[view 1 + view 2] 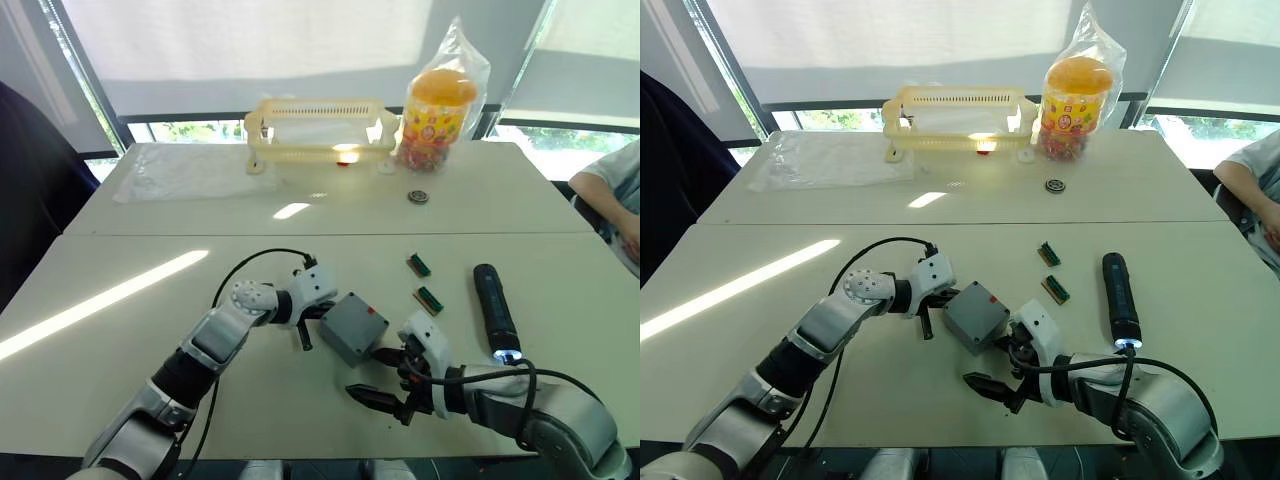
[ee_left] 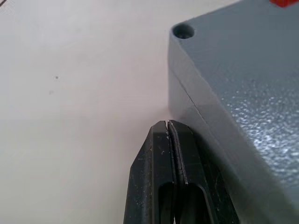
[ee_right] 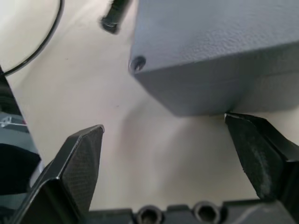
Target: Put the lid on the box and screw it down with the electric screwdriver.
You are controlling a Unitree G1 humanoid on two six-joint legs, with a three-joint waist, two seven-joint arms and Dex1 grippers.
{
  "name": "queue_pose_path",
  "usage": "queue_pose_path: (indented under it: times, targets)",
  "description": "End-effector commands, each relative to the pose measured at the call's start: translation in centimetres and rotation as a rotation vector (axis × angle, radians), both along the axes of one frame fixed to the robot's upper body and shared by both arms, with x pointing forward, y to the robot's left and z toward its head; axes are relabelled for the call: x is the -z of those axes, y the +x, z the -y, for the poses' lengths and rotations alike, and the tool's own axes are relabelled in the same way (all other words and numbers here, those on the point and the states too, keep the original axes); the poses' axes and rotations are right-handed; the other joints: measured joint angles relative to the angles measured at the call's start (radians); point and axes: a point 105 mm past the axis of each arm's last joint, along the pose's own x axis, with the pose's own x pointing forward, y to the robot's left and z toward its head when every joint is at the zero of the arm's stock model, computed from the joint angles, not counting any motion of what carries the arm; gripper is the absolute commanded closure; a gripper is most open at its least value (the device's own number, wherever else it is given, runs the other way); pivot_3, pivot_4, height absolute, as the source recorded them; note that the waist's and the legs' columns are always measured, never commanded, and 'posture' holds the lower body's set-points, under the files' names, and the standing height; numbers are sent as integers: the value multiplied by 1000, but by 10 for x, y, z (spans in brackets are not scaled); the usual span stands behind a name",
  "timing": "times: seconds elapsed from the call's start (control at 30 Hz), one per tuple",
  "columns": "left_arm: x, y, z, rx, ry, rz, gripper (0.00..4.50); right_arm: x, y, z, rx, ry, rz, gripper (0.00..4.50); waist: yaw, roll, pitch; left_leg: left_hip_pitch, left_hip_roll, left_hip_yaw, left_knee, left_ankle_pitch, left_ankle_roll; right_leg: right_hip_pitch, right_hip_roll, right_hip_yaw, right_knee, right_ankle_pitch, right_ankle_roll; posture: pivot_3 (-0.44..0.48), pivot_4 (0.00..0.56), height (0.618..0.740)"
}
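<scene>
Box [image 1: 352, 327]: grey square plastic enclosure, pebbled finish, lid [image 2: 243, 60] seated flush on top, recessed screw hole at its corner, small red mark. It sits on the beige counter [image 1: 120, 370]. Left claw [image 2: 170, 140] beside box's left wall, fingers pressed together, empty. Right claw [image 1: 383, 375] just right of box, fingers spread apart. Electric screwdriver [image 1: 495, 311], black cylinder, lies right of box.

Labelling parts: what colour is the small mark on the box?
Red, on the grey box; clearest in the left eye view.
</scene>
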Motion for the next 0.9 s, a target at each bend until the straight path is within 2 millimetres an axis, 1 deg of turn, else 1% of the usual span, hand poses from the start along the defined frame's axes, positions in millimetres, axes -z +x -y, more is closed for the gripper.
queue_pose_path:
  times: [0.03,0.13,0.2,0.3,0.43,0.5,0.6,0.7,0.8,0.9]
  targets:
    - [-8,8,-12,-37,15,63,4500,-18,-2,5,19,-1,67,13,-1,0,0,0,0,0,0,0,0,0,0,0,0,0,0,0,150,740]
    - [-9,10,-30,-85,29,73,4500,-29,-1,15,23,-25,100,13,-4,0,0,0,0,-1,0,0,0,0,0,0,1,0,0,0,150,740]
    - [-12,7,-41,-102,38,77,4500,-32,3,24,27,-65,126,13,-5,0,0,0,0,-1,0,0,0,0,0,0,1,0,0,0,150,740]
    - [-17,-15,-50,-65,46,39,4500,-36,16,34,35,-89,166,13,-13,0,0,0,0,0,-1,0,0,-1,0,0,1,0,0,0,150,740]
    - [-12,-50,-49,49,61,-59,4500,-31,24,33,-13,-99,176,13,-17,0,0,0,0,0,0,0,0,0,0,0,1,0,0,0,150,740]
    - [-10,-56,-47,58,54,-86,4500,-27,28,31,-49,-114,179,13,-16,0,0,0,0,0,0,0,0,0,-1,0,1,-1,-1,0,150,740]
    - [-8,-58,-40,60,46,-101,4500,-24,32,27,-98,-117,196,13,-17,0,0,0,0,0,0,0,0,1,-1,0,1,-1,-1,0,150,740]
    - [-5,-52,-33,47,42,-82,4500,-25,34,21,-130,-93,209,13,-17,0,0,0,0,0,0,0,0,0,0,0,1,0,0,0,150,740]
    - [0,-42,-28,40,64,-47,4500,-26,30,13,-168,-63,205,13,-16,0,0,0,0,-1,0,0,0,0,0,0,1,0,1,0,150,740]
    - [0,-37,-22,57,60,-36,4500,-26,21,9,-193,-44,179,13,-15,0,0,0,0,0,0,0,0,0,0,0,1,0,0,0,150,740]
